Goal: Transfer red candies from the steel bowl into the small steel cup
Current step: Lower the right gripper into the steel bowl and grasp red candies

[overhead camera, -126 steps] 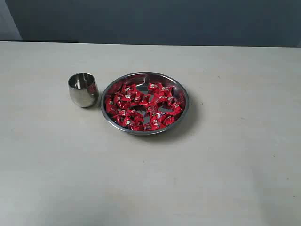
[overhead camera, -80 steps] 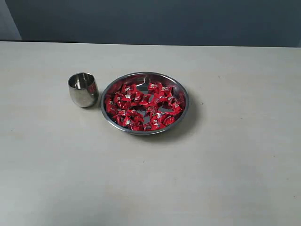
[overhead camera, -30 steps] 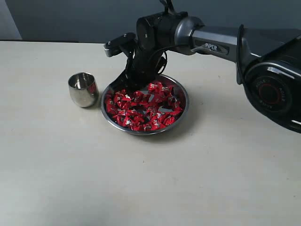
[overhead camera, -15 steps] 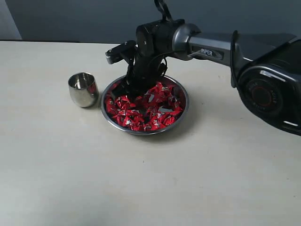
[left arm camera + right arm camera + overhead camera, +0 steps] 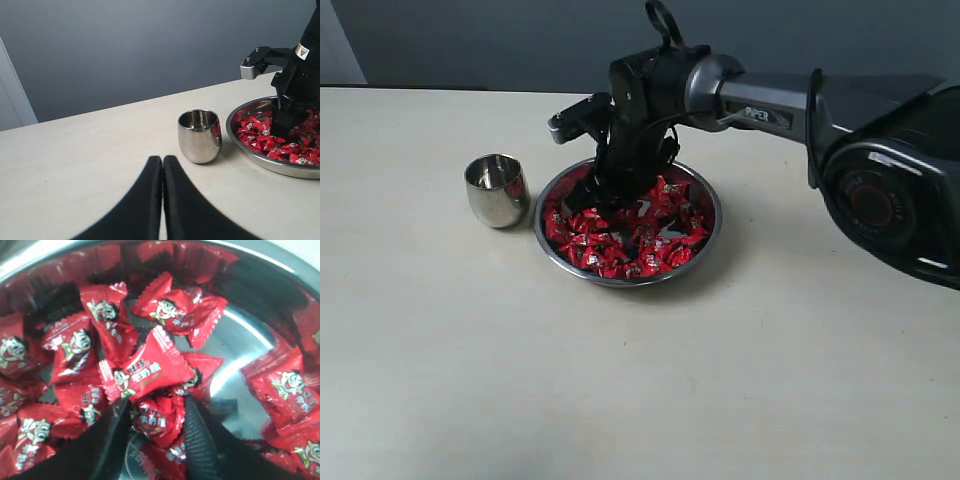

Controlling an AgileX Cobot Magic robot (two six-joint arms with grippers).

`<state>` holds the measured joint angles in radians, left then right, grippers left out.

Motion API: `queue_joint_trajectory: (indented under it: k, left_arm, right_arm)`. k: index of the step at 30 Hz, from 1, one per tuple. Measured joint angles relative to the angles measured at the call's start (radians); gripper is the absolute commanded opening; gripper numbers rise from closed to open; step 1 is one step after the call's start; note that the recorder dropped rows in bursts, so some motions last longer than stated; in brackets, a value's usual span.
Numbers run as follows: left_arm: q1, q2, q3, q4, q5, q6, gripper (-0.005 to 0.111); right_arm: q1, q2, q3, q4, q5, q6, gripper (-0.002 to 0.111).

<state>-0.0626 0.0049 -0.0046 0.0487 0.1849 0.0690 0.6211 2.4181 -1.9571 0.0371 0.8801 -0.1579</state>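
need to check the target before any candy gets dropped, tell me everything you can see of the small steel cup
The small steel cup is a shiny, handleless steel tumbler with rounded sides and an open round mouth. It stands upright on the pale table, just beside the steel bowl with a narrow gap, touching nothing else. No candy shows inside; its wall reflects the red candies.

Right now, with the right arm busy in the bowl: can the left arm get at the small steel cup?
Probably yes: only bare table lies between the shut left gripper and the upright small steel cup.
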Motion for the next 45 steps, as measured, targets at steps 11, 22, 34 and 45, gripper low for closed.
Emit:
queue_joint_trajectory:
  k: [11, 22, 34, 45]
  left_arm:
    - [0.0, 0.0, 0.0, 0.0, 0.0, 0.0, 0.002]
    - [0.0, 0.0, 0.0, 0.0, 0.0, 0.0, 0.002]
    - [0.0, 0.0, 0.0, 0.0, 0.0, 0.0, 0.002]
    - [0.0, 0.0, 0.0, 0.0, 0.0, 0.0, 0.002]
  right_arm:
    - [0.0, -0.027, 0.0, -0.004, 0.001, 0.0, -0.001]
    - [0.0, -0.111, 0.0, 0.026, 0.02, -0.002, 0.01]
    - [0.0, -0.035, 0.0, 0.069, -0.088, 0.008, 0.042]
    - [0.0, 0.009, 0.0, 0.07, -0.125, 0.025, 0.038]
